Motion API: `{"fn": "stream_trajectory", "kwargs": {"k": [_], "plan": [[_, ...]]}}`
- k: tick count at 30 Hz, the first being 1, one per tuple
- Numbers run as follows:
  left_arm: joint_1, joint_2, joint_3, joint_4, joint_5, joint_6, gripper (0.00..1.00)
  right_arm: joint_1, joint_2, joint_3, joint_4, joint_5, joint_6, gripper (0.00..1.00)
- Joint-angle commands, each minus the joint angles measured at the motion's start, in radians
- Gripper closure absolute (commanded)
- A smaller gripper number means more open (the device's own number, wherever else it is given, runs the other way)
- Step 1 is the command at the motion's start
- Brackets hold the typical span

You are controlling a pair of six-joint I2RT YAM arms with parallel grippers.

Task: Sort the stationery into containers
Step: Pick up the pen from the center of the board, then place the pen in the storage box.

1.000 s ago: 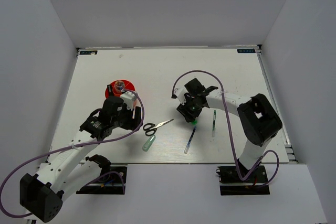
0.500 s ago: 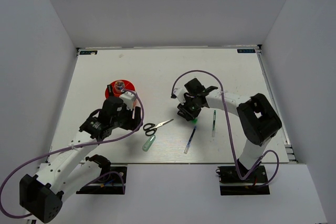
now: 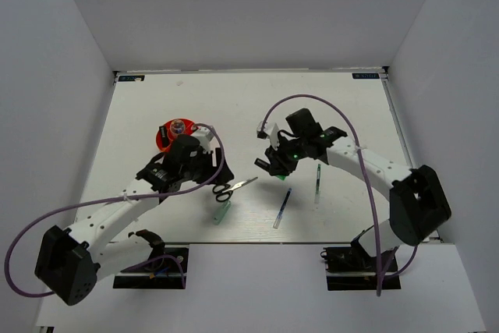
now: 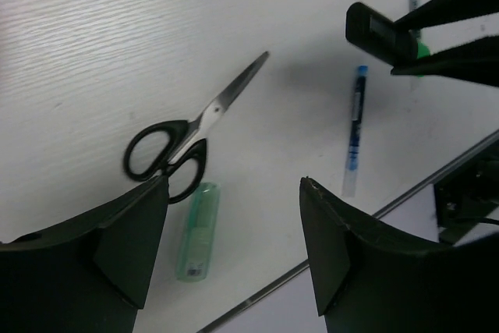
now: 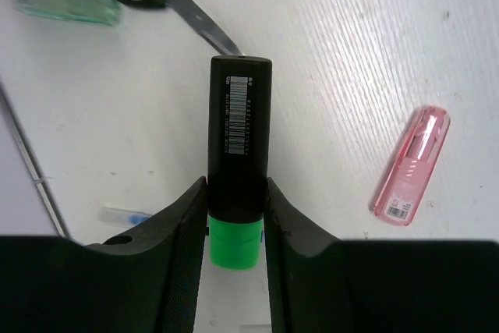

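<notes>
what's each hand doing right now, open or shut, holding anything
Left hand: open, empty, above the scissors.
Right hand: shut on the green-black marker.

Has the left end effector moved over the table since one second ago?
Yes. The left end effector has shifted right in the top view, away from the orange-red cup and closer to the scissors, which lie where they were.

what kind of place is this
Probably a robot lab test cell: a white table boxed in by bare white walls, left arm and right arm bolted at its near edge, scissors and an orange-red cup laid out.
</notes>
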Motion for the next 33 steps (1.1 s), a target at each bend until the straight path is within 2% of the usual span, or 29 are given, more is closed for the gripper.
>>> {"fn": "stream_trajectory", "kwargs": {"k": [1, 13, 24, 33], "plan": [[-0.045, 0.057, 0.082, 0.114, 0.036, -0.116, 0.22, 0.001, -0.093, -0.02, 0.016, -0.127, 0.002, 1.0], [-0.068, 0.14, 0.085, 0.331, 0.062, -0.319, 0.25, 0.001, -0.193, -0.069, 0.053, -0.201, 0.014, 1.0], [-0.069, 0.175, -0.014, 0.548, 0.066, -0.534, 0.3, -0.003, -0.221, -0.094, 0.109, -0.183, 0.031, 1.0], [-0.089, 0.226, -0.031, 0.601, 0.065, -0.594, 0.31, 0.001, -0.231, -0.103, 0.133, -0.18, 0.034, 1.0]]}}
